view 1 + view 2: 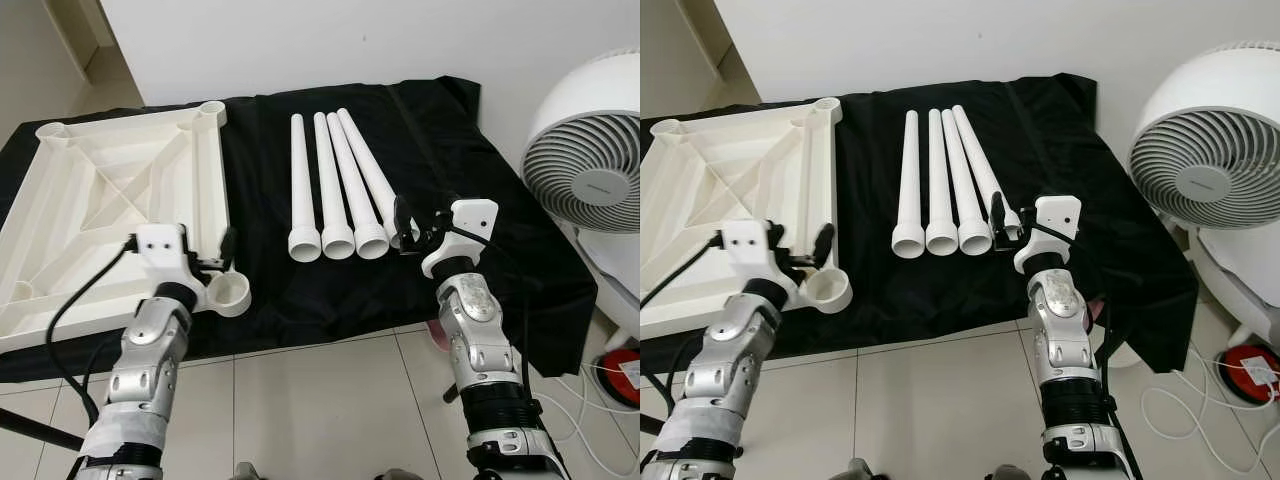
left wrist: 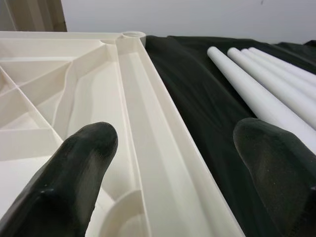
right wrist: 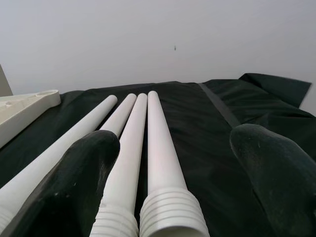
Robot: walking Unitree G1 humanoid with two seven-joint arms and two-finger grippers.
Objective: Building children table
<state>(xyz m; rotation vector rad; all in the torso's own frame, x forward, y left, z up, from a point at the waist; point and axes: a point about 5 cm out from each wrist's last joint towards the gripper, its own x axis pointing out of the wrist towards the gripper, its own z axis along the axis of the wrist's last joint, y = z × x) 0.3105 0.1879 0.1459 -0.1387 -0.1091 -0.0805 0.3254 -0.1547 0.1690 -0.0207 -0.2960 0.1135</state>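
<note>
A white wall backs a low surface draped in a black cloth point(image 1: 440, 150), with pale floor tiles point(image 1: 330, 400) below me and a white fan point(image 1: 590, 150) off to my right, its far edge cut off by the frame. On the cloth lies the cream tabletop point(image 1: 110, 190), underside up, ribs and corner sockets showing; its left edge runs out of view. Beside it, well apart, four white table legs point(image 1: 335, 185) lie side by side, touching, their open threaded ends toward me. The end of the rightmost leg is partly hidden behind my right gripper point(image 1: 420, 225).

My left gripper point(image 1: 205, 262) sits over the tabletop's near right corner, fingers spread wide — one black finger point(image 2: 74, 182) above the ribbed inside, the other above the cloth, the rim running between them. It holds nothing; whether it touches the plastic I cannot tell.

My right gripper hangs at the near end of the legs, fingers point(image 3: 79, 182) parted wide around the rightmost leg's threaded end — nothing clamped.
</note>
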